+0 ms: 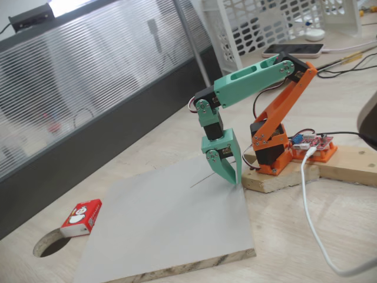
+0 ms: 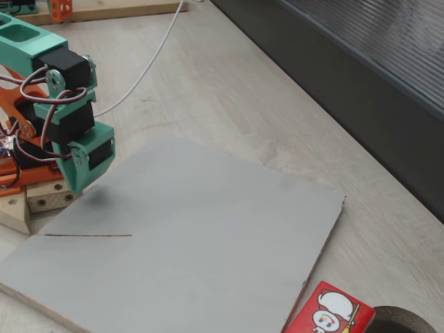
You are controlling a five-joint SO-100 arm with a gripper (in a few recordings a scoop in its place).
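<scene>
"Since the board (image 1: 165, 230) is what the tool stands over, where does it lie?"

"Flat on the surface (image 1: 294, 242), with one corner up against the wood block (image 1: 283, 178) that carries the arm. A thin dark line (image 1: 203, 181) is drawn on it near that corner."

"And the tool?"

"The tool (image 1: 235, 180) points straight down at that end of the board, close by the line. Its fingers look clenched together with nothing between them. Whether the tip touches the board I cannot tell. In a fixed view a shadow (image 2: 94, 198) sits close under it."

"Anything else about?"

"A red box (image 1: 81, 217) lies on the surface just off the board's edge farthest from the arm, well apart from the tool. A round hole (image 1: 50, 244) is right beside it, and a white cable (image 1: 312, 224) runs past the block."

"Which step would you call it?"

"An empty, poised stance, I'd judge, with no grasp begun. A reach for the box would call for lifting the tip clear and stretching across the whole board. The fingers would need to part before coming down."
</scene>
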